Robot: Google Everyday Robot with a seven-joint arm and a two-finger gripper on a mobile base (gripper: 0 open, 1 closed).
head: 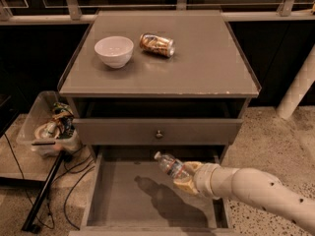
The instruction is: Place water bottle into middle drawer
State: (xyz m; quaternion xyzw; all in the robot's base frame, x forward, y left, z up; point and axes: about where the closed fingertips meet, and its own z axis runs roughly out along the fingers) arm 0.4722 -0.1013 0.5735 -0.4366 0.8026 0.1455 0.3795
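The water bottle (170, 165) is a small clear bottle with a white cap and a red-and-blue label band. My gripper (187, 177) is shut on the bottle's base end and holds it tilted, cap pointing up and left, above the right half of the open middle drawer (123, 195). The drawer is pulled out wide, with low side walls and a flat floor that carries the shadow of the arm and bottle. My white arm (261, 193) comes in from the lower right.
A white bowl (113, 51) and a gold-brown can (156, 44) lie on the cabinet top (197, 68). A shut drawer front with a round knob (158, 133) sits above the open drawer. A clear bin of clutter (49, 124) and cables are at the left; a white post (298, 85) at the right.
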